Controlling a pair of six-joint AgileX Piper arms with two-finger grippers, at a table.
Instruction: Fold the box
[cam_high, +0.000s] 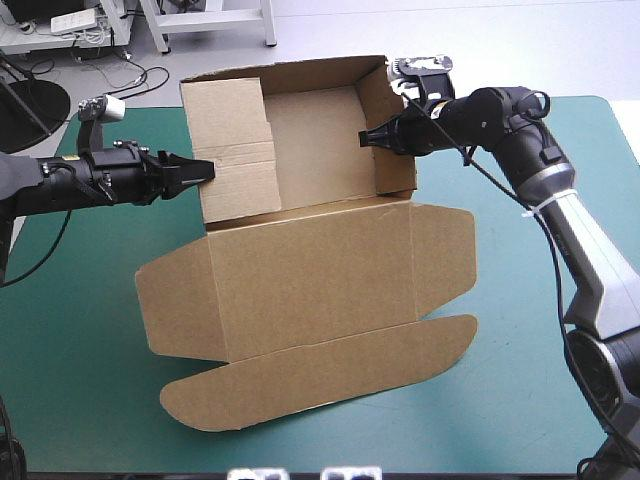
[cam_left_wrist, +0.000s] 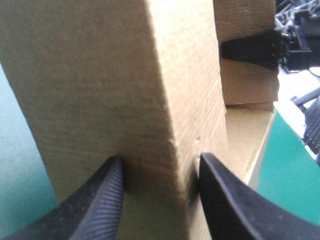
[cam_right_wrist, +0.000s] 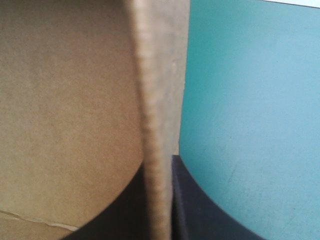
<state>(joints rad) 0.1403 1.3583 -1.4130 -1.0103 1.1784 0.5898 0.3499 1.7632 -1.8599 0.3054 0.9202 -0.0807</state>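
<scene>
We have the brown cardboard box (cam_high: 315, 150) on the teal-green desk (cam_high: 70, 330) as an open tray, its lid (cam_high: 310, 270) flat. Our left gripper (cam_high: 205, 170) is part open around its left wall (cam_high: 235, 150) and our right gripper (cam_high: 368, 138) pinches its right wall (cam_high: 395, 130), nearly closed on the board. We judge the walls are being tucked; next they need pressing firm.
</scene>
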